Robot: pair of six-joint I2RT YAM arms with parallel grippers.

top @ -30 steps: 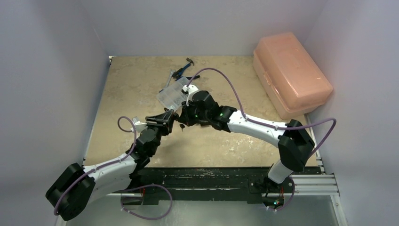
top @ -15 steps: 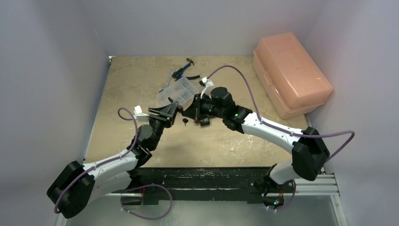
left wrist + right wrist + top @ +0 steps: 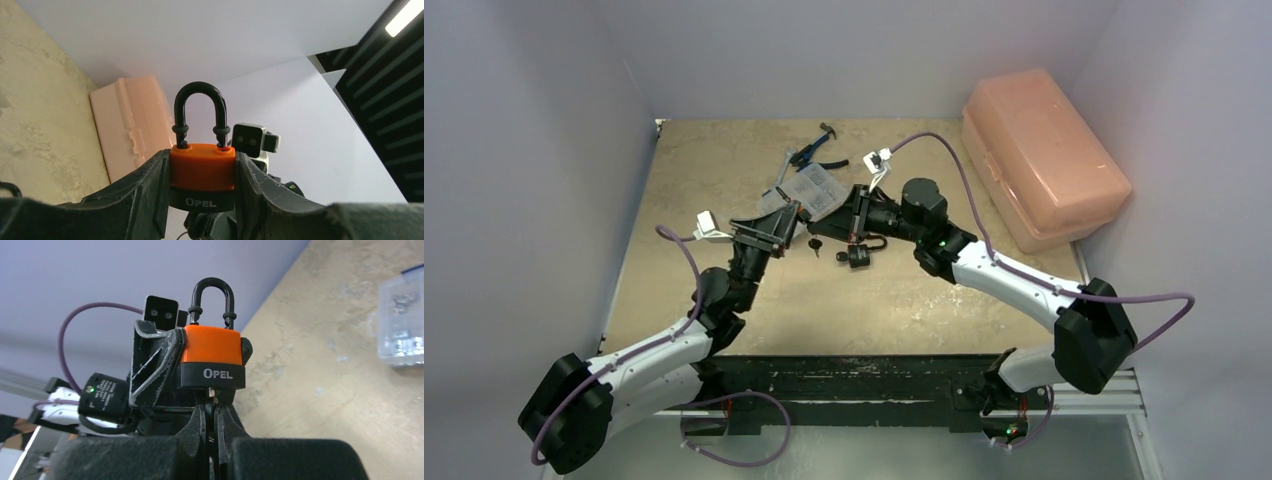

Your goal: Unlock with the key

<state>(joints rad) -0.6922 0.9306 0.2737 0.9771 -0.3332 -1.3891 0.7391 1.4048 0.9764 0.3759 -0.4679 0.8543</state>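
Observation:
An orange padlock (image 3: 202,167) with a black base marked OPEL and a black shackle is clamped by its sides in my left gripper (image 3: 202,154). The right wrist view shows the same padlock (image 3: 212,352) facing me, both shackle legs reaching the body. My right gripper (image 3: 212,407) is shut on the key (image 3: 211,390), whose silver blade sits at the padlock's underside. From above, the left gripper (image 3: 792,222) and right gripper (image 3: 832,228) meet nose to nose above the table's middle, with a small key (image 3: 814,243) dangling below them.
A pink plastic case (image 3: 1044,150) fills the back right corner. A clear parts box (image 3: 809,192) and blue-handled pliers (image 3: 814,150) lie behind the grippers. A small dark object (image 3: 861,255) sits under the right gripper. Walls close in on three sides.
Both grippers, still joined at the padlock, have shifted toward the back of the table. Both grippers also rose higher above the table.

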